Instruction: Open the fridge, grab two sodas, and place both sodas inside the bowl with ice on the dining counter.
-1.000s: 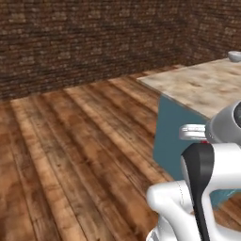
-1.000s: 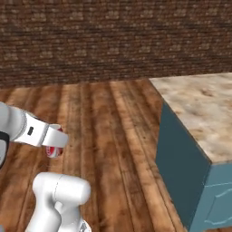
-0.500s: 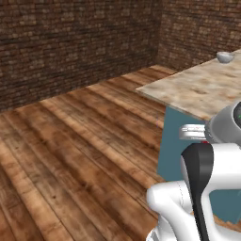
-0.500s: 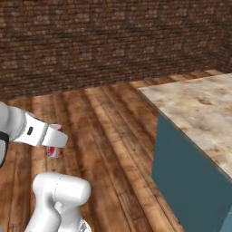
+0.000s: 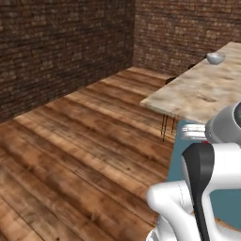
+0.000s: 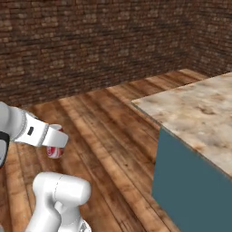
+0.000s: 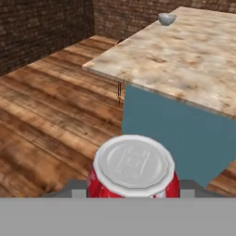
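Red soda can (image 7: pixel 133 171) is clamped in the gripper (image 6: pixel 55 146).
Bowl (image 7: pixel 166 19) is seen at the dining counter's (image 7: pixel 184 60) far end.

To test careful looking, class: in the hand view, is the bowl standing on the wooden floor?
No. The bowl stands on the far end of the dining counter, well above the wooden floor.

A beige marbled dining counter (image 5: pixel 202 92) on a teal base reached in from the right over the wooden plank floor (image 5: pixel 80 141). A small pale bowl (image 5: pixel 215 58) sat near its far end, with brick walls (image 5: pixel 61 42) behind.
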You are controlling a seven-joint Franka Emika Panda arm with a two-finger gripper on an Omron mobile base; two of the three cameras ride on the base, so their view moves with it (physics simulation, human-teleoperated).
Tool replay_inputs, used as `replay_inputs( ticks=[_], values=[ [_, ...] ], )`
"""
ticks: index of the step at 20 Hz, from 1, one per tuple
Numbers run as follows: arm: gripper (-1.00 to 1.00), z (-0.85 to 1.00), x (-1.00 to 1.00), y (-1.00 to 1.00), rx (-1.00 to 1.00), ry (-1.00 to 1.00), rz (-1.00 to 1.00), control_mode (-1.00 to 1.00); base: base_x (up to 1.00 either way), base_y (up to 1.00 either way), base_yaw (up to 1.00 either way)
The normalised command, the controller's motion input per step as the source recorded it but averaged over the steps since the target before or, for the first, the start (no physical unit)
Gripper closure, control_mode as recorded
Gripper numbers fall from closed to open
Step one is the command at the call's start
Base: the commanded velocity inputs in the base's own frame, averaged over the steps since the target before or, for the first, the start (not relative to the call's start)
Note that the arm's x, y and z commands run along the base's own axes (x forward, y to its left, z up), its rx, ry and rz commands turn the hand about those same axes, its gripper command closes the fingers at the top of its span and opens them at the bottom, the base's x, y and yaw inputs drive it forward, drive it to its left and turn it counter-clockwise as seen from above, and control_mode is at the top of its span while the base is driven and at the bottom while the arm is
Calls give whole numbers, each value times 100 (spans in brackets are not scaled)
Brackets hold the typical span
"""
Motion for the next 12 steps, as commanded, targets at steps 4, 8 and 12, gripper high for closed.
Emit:
replay_inputs(
  ticks=[4,8,12],
  values=[
    [100,0,0,0,0,0,0,100,93,91,-35],
    [100,0,0,0,0,0,0,100,88,94,-34],
    [100,0,0,0,0,0,0,100,87,93,-35]
  ],
)
